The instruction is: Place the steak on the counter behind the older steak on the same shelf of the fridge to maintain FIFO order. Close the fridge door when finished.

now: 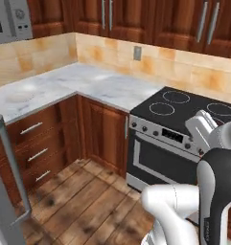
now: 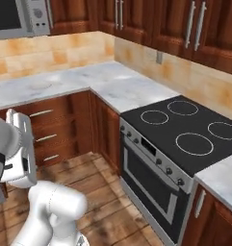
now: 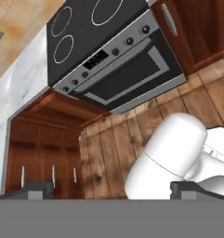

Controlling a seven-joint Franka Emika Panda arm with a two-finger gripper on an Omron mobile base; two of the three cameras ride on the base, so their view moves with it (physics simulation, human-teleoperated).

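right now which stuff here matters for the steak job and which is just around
Job: counter; fridge door handle; gripper, nothing between its tips.
Just around: stove; oven; microwave; drawers; upper cabinets.

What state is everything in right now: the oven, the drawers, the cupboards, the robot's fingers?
Oven door: shut.
Stove burners: dark, nothing on them.
Drawers: all pushed in.
Upper cupboards: shut.
Corner cupboard door: shut.
Counter: bare where visible; no steak seen on it.
Microwave: door shut.
Fingers: apart, holding nothing, pointed towards the floor and oven.
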